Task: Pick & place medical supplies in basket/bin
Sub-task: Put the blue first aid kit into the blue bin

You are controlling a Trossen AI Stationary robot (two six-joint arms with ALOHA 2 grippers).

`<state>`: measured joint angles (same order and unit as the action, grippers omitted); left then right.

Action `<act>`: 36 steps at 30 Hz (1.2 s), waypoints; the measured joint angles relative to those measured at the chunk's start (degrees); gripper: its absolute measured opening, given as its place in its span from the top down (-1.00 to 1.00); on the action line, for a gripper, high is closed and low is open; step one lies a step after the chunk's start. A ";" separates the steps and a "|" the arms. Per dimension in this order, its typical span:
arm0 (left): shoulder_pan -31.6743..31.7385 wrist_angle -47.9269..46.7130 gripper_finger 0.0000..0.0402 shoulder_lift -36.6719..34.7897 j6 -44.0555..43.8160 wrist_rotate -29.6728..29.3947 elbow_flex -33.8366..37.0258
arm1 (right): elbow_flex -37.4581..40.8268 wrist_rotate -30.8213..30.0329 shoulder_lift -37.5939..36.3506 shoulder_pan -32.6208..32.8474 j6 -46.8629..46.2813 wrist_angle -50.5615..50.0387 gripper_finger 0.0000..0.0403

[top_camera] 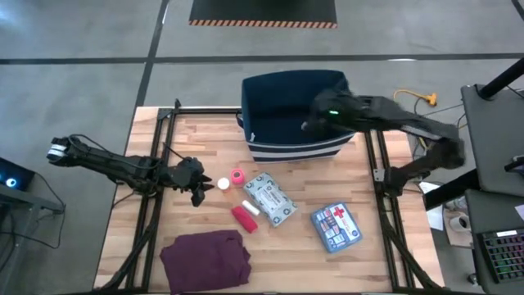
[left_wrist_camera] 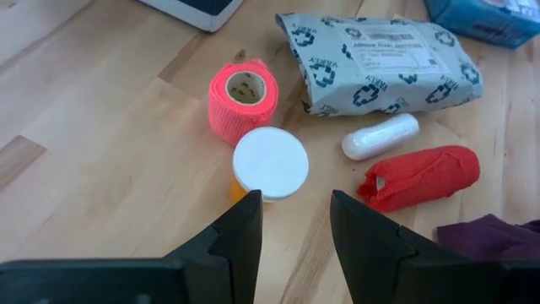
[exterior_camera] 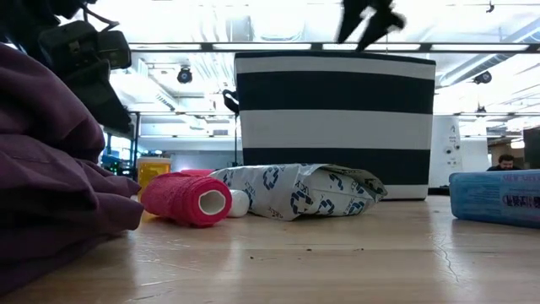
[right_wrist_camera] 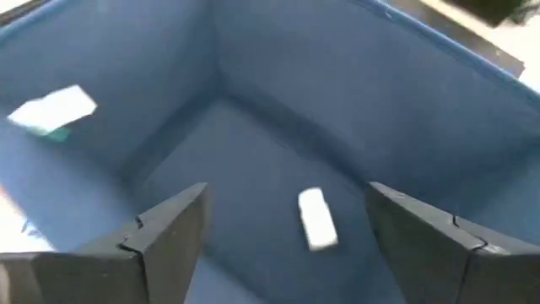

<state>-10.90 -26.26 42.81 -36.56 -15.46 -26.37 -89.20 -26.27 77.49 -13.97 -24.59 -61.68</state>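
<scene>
On the wooden table [top_camera: 205,139] stands the navy bin [top_camera: 291,143]; the right gripper [right_wrist_camera: 283,224] hangs over it, fingers apart, a small white roll [right_wrist_camera: 317,219] inside. The left gripper [left_wrist_camera: 291,224] – empty, fingers parted – hovers near a white-capped bottle [left_wrist_camera: 270,163] beside the pink tape roll [left_wrist_camera: 242,97].

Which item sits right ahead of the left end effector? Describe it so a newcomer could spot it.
Start at the navy striped bin, then go to the supplies in front of it. At their left end, beside the pink tape roll, stands a small orange bottle. It alone has a flat round white cap.
</scene>
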 joint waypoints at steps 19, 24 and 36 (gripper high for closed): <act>-0.04 8.57 0.39 0.23 4.38 3.78 0.00 | 27.84 19.24 -10.89 47.57 -72.06 -17.75 -0.37; 0.02 19.32 0.39 2.80 8.26 6.02 0.00 | 33.54 24.15 -11.23 53.35 -85.81 -14.98 -0.06; -0.72 35.22 0.50 31.04 8.91 11.56 -15.79 | 40.83 24.95 -11.80 56.14 -91.17 -13.83 0.80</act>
<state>-11.61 8.96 73.85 -27.64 -3.91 -42.17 -48.37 -1.32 65.69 42.17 -115.76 -75.51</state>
